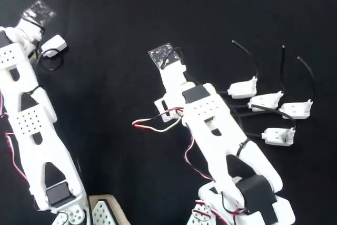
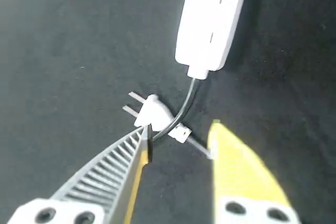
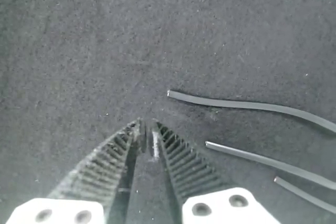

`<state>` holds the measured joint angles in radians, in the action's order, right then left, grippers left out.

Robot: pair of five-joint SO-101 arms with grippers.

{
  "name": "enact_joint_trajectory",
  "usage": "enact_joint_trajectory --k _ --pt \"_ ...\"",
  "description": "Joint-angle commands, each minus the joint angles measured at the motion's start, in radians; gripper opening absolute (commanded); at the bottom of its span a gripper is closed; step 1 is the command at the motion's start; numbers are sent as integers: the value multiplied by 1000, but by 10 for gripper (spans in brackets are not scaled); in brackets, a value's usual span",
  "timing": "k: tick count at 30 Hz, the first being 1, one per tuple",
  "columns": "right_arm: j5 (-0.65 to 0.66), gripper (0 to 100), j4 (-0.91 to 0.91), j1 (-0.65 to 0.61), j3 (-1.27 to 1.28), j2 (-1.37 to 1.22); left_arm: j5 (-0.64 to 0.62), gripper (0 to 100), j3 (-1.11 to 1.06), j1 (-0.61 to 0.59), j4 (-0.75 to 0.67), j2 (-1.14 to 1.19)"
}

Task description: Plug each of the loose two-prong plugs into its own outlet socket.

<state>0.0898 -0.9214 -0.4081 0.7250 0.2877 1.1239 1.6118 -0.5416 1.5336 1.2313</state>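
**Black cloth bench: one plug loose at the left gripper**

High view. Black cloth covers the table. The left arm runs up the left edge, its wrist near the far left corner. Just beside the wrist lies a white outlet socket with a looped cable. The right arm stretches out mid-table. To its right sit four white socket blocks in a loose cluster, trailing black leads. Whether anything is seated in them: cannot tell.

Left wrist view. The outlet socket lies flat, slots facing up with nothing in them. Its short cable curves to the two-prong plug, which lies on the cloth near the socket with its prongs bare. The left gripper is half open above the cable just behind the plug. The ribbed finger tip is above the plug body; the yellow finger stands clear. A small white tag sits on the cable between them.

Right wrist view. The right gripper is low over bare cloth, its fingers all but closed and holding nothing. Three thin cable ends lie nearby, apart from it.
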Motion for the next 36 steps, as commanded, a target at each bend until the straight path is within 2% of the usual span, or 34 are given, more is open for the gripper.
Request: enact_joint_trajectory --k 1,6,12,15,23,25,31,36 --pt "6 12 29 2 -33 -2 9 242 50 13 -51 28" --pt "6 12 63 2 -10 -2 -3 242 45 45 -117 126" --pt "17 12 106 3 8 -2 -110 244 47 47 -115 235" --pt "23 12 186 -2 65 2 -169 246 47 42 -115 278" --pt "23 12 213 -3 91 4 -167 241 47 81 -97 345" --pt "23 12 213 -3 91 4 -160 212 50 84 -64 344" --pt "23 12 212 -5 91 4 -87 39 50 85 -32 344" --pt "23 12 212 -5 91 4 -89 30 50 87 -29 344"
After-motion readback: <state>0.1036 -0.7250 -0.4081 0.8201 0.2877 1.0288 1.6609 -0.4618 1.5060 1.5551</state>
